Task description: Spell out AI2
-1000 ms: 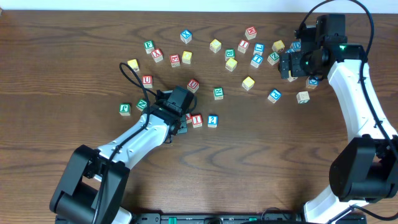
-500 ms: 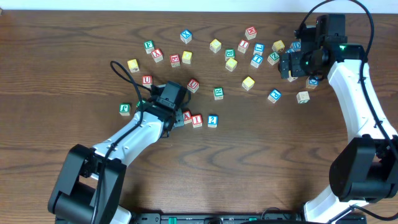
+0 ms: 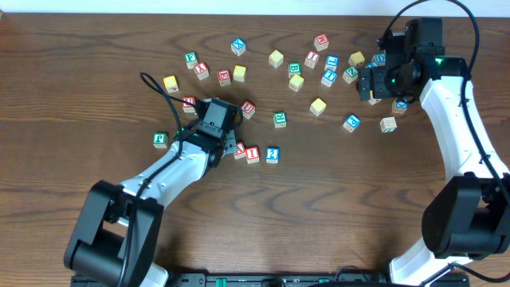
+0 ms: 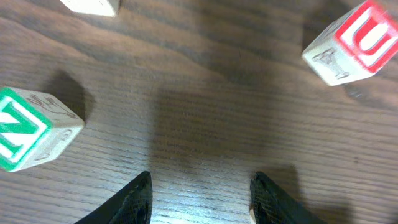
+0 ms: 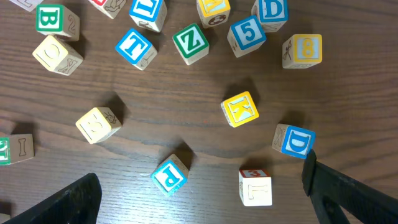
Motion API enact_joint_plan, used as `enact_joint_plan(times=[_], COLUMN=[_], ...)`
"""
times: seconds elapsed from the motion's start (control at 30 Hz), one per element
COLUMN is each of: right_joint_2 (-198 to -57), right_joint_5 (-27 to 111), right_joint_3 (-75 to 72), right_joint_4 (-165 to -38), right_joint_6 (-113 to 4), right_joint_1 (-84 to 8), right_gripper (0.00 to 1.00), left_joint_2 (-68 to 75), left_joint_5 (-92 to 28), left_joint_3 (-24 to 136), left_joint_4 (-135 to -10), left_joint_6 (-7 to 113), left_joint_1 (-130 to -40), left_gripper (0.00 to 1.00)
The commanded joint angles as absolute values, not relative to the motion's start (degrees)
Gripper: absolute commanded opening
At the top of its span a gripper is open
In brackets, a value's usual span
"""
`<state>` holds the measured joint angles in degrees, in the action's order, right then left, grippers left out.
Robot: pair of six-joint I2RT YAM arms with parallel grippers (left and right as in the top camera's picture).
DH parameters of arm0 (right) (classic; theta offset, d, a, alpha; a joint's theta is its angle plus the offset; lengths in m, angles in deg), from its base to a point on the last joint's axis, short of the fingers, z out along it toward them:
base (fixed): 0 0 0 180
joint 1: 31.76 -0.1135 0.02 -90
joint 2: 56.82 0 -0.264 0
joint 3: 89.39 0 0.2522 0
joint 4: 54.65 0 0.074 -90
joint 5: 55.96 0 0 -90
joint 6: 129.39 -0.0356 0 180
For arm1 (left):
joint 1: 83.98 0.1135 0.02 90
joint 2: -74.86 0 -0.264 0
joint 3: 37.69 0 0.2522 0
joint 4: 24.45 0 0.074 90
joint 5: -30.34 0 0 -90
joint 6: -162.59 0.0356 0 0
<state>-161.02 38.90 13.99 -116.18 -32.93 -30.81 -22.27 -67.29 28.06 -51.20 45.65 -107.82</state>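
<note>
- The red wooden A block (image 3: 240,150), the red wooden I block (image 3: 253,154) and the blue wooden 2 block (image 3: 272,155) lie in a row on the brown wooden table (image 3: 319,223), a bit left of the middle
- Read from left to right, they say A, I, 2
- The A block and the I block are just beside each other, and the 2 block sits to the right of the I block with a small gap
- The left gripper (image 4: 202,199) is spread open and holds nothing; only bare table shows between its two black fingers
- In the left wrist view, a green wooden N block (image 4: 28,130) lies off to the left and a red wooden U block (image 4: 357,40) lies farther off to the right; neither one touches the fingers
- From above, the black end of the left arm (image 3: 215,123) sits just left of the A block and a bit farther back
- The right gripper (image 5: 208,196) is spread wide too, with nothing in it
- It hangs over the bunch of blocks at the far right of the table, well apart from the row
- Under it lie a yellow wooden K block (image 5: 240,109), a blue wooden P block (image 5: 170,175), a red and white wooden L block (image 5: 255,186) and a blue wooden D block (image 5: 293,142), none of them touching each other
</note>
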Motion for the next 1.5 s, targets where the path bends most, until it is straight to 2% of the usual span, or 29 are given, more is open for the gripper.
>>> enact_joint_plan(times=[0.0, 1.47], right_joint_2=[-160.15, -160.15], right_joint_5=[38.69, 38.69], right_joint_3=[15.22, 15.22], right_joint_4=[-116.31, -116.50], right_joint_6=[-33.55, -33.55], right_joint_1=[-30.68, -30.68], right_gripper=[0.99, 0.99], left_joint_2=[-24.60, -26.00], left_joint_5=[-65.46, -55.69], left_joint_3=[27.67, 27.67], left_joint_4=[-51.10, -49.22], left_joint_6=[46.70, 47.51], left_joint_1=[-107.51, -107.51], left_gripper=[0.50, 0.50])
